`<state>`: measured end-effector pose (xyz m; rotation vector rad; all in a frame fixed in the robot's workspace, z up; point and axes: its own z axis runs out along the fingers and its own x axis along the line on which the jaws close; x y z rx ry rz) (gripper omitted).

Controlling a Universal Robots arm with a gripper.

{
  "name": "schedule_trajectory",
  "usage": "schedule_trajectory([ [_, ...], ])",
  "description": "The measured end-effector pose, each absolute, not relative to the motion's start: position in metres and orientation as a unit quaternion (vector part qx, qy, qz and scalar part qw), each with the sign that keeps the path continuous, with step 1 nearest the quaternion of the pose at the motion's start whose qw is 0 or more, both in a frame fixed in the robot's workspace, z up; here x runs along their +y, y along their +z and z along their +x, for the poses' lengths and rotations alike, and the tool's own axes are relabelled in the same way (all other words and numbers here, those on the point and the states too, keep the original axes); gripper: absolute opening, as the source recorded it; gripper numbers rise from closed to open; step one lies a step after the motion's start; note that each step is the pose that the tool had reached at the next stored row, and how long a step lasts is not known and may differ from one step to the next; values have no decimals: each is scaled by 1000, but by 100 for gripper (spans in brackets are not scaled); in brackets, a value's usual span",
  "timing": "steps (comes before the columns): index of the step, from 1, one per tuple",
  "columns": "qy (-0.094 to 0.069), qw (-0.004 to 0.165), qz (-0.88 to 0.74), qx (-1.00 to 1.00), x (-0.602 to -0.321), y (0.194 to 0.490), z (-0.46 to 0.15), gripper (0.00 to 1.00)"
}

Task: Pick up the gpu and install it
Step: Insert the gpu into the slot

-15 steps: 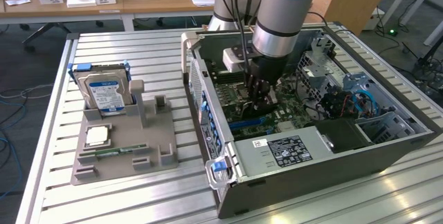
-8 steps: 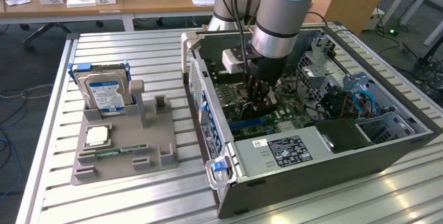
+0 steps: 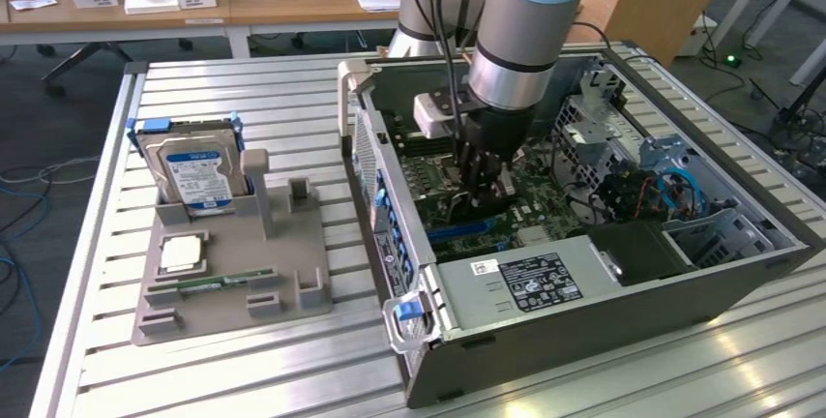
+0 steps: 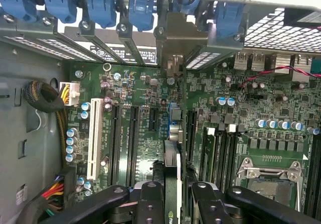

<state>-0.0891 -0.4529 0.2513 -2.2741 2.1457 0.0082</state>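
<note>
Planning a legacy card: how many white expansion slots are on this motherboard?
1: the white slot sits on the motherboard between the yellow cables and black slots; the gpu may hide others.

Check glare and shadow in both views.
Exterior view: glare streaks the ribbed metal table, grey computer case interior shadowed. Wrist view: white backlight blows out the perforated rear grille; green motherboard evenly lit, black end effector and its thin black expansion card dark.

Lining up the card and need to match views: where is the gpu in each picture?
Exterior view: the gpu is held by the gripper inside the open case, over the motherboard.
Wrist view: the gpu shows edge-on in the gripper, over the motherboard's slots.
Shared landmark: the blue clips along the case's rear wall.
</note>
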Motion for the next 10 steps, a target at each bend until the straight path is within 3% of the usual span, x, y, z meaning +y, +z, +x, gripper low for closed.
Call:
schedule_trajectory([
  [10, 2, 6, -728, 686, -453, 250, -89, 26],
])
